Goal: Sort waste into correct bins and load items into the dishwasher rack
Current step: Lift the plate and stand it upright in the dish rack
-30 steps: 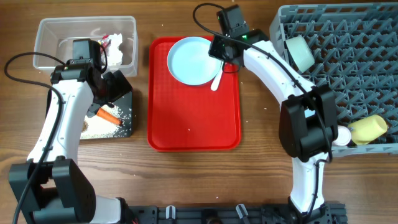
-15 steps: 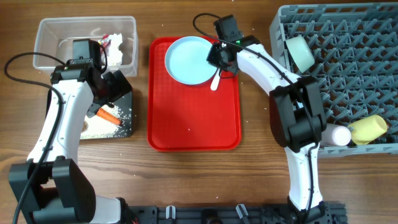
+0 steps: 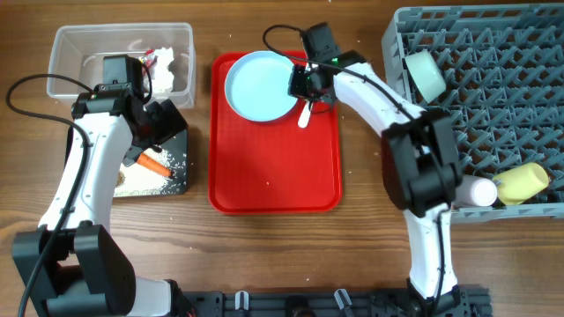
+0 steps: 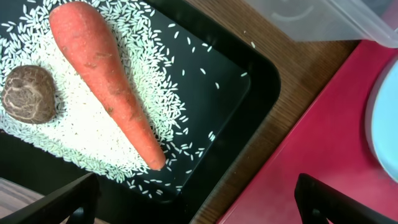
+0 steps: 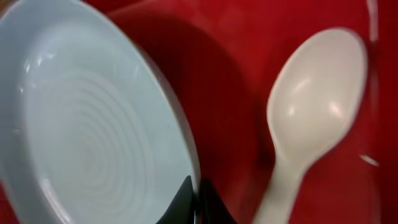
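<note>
Right claw (image 5: 196, 202): pinched on pale-blue plate (image 5: 93, 124) rim; white spoon (image 5: 311, 106) just beside. Left claw (image 4: 199, 199): spread wide; carrot (image 4: 106, 81) ahead in black tray (image 4: 249, 81).

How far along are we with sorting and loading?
Done: carrot and rice in the black tray, tissue in the clear tub, a bowl and yellow cup in the rack. In hand: right gripper shut on the plate, at its rim. To go: plate and spoon, both on the red tray.

No text, label, brand, number or sign could be read anywhere: the tub (image 3: 79, 44), black tray (image 4: 249, 93), red tray (image 3: 273, 167), plate (image 3: 260, 84), spoon (image 5: 311, 118) and rack (image 3: 493, 88) all showed plain surfaces
</note>
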`<move>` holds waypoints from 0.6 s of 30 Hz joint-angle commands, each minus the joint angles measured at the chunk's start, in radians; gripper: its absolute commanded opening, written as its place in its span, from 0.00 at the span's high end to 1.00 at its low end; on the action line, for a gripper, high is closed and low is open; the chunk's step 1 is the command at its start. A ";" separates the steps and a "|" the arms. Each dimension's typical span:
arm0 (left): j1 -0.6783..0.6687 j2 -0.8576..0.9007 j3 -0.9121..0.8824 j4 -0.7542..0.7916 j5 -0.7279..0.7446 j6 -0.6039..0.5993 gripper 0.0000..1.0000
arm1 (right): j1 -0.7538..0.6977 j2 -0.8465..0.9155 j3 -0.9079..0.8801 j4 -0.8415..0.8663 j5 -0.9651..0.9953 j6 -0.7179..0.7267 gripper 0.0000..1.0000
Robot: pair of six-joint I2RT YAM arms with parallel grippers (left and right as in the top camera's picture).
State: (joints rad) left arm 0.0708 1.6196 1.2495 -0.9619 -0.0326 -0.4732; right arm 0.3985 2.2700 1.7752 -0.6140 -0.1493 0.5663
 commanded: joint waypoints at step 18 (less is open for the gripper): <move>0.005 0.001 -0.006 0.000 -0.010 -0.006 0.00 | -0.340 -0.546 0.002 -0.207 1.239 -0.432 0.96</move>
State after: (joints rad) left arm 0.0708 1.6196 1.2495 -0.9623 -0.0326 -0.4732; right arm 0.1310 1.7260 1.7828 -0.8665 1.0191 0.2359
